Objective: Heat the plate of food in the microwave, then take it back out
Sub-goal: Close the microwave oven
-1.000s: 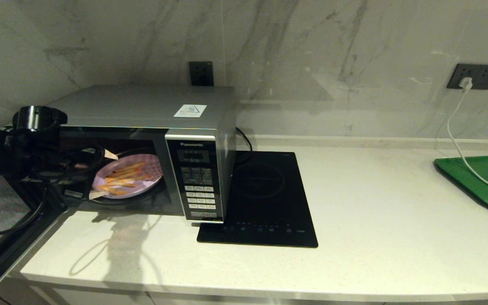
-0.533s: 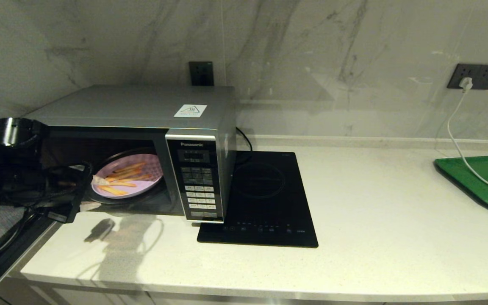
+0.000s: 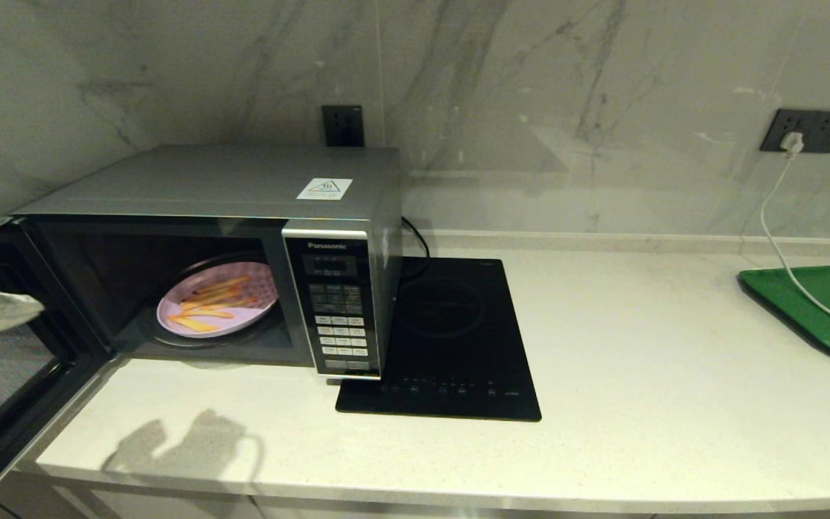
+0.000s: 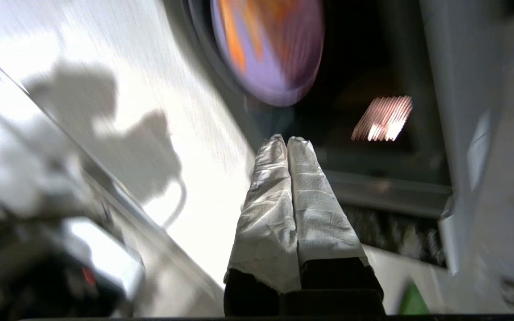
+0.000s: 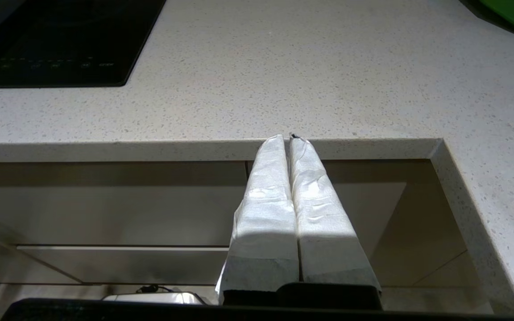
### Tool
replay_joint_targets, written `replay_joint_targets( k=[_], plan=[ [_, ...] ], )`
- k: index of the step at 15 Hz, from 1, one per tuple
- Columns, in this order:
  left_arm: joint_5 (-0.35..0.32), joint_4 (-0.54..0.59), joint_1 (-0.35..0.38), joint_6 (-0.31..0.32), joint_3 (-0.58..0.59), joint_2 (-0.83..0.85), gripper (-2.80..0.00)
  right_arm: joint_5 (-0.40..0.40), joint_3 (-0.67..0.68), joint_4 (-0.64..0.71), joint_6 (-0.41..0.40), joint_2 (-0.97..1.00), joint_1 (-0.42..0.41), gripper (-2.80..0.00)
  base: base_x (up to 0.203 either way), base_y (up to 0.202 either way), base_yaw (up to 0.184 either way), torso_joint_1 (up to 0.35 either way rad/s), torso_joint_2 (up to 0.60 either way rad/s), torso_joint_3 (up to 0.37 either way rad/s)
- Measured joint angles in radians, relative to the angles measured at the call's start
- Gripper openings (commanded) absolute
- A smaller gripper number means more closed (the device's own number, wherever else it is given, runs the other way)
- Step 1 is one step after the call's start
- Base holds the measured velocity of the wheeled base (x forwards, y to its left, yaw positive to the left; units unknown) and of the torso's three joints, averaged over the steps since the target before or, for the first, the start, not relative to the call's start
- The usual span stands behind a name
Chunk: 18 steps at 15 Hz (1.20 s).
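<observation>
The silver Panasonic microwave (image 3: 242,184) stands on the counter's left with its dark door (image 3: 4,389) swung wide open. The lilac plate of food (image 3: 217,308) with orange-yellow sticks lies flat on the turntable inside; it shows blurred in the left wrist view as the same plate (image 4: 268,53). My left gripper (image 3: 6,311) hangs at the far left in front of the open door, well clear of the plate. Its white-wrapped fingers (image 4: 266,191) are pressed together, shut and empty. My right gripper (image 5: 286,137) is shut and empty, parked above the counter's front edge.
A flat black induction hob (image 3: 444,339) lies right of the microwave. A green tray (image 3: 818,310) sits at the far right, with a white cable (image 3: 775,238) running to a wall socket. Pale speckled counter (image 3: 638,418) spreads in front.
My left gripper has let go of the plate and drawn back out of the microwave to the left. The plate stays on the turntable.
</observation>
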Motion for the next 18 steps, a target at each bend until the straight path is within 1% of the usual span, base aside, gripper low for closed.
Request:
replay_joint_targets(
  k=[2, 4, 6, 7, 8, 9, 11, 13, 16, 18],
  plan=[
    [0.002, 0.039, 0.147, 0.117, -0.088, -0.027, -2.80, 0.000, 0.000, 0.000, 0.000, 0.000, 0.000, -2.80, 0.000, 0.000, 0.000, 0.000, 0.00, 0.000],
    [0.001, 0.047, 0.309, 0.273, -0.164, -0.034, -2.80, 0.000, 0.000, 0.000, -0.001, 0.000, 0.000, -2.80, 0.000, 0.000, 0.000, 0.000, 0.00, 0.000],
    [-0.003, 0.044, 0.452, 0.437, -0.206, -0.021, -2.80, 0.000, 0.000, 0.000, 0.000, 0.000, 0.000, -2.80, 0.000, 0.000, 0.000, 0.000, 0.00, 0.000],
    [-0.003, 0.031, 0.517, 0.499, -0.216, 0.001, -2.80, 0.000, 0.000, 0.000, 0.000, 0.000, 0.000, -2.80, 0.000, 0.000, 0.000, 0.000, 0.00, 0.000],
    [-0.005, 0.004, 0.574, 0.542, -0.223, 0.028, -2.80, 0.000, 0.000, 0.000, 0.000, 0.000, 0.000, -2.80, 0.000, 0.000, 0.000, 0.000, 0.00, 0.000],
    [-0.005, -0.025, 0.625, 0.572, -0.229, 0.056, -2.80, 0.000, 0.000, 0.000, 0.000, 0.000, 0.000, -2.80, 0.000, 0.000, 0.000, 0.000, 0.00, 0.000],
    [-0.004, -0.047, 0.699, 0.619, -0.244, 0.109, -2.80, -0.001, 0.000, 0.000, 0.000, 0.000, 0.000, -2.80, 0.000, 0.000, 0.000, 0.000, 0.00, 0.000],
    [-0.004, -0.050, 0.748, 0.636, -0.267, 0.161, -2.80, 0.000, 0.000, 0.000, 0.000, 0.000, 0.000, -2.80, 0.000, 0.000, 0.000, 0.000, 0.00, 0.000],
    [-0.007, -0.039, 0.772, 0.637, -0.284, 0.209, -2.80, 0.000, 0.000, 0.000, 0.000, 0.000, 0.000, -2.80, 0.000, 0.000, 0.000, 0.000, 0.00, 0.000],
    [-0.021, 0.016, 0.773, 0.635, -0.288, 0.224, -2.80, 0.000, 0.000, 0.000, 0.000, 0.000, 0.000, -2.80, 0.000, 0.000, 0.000, 0.000, 0.00, 0.000]
  ],
)
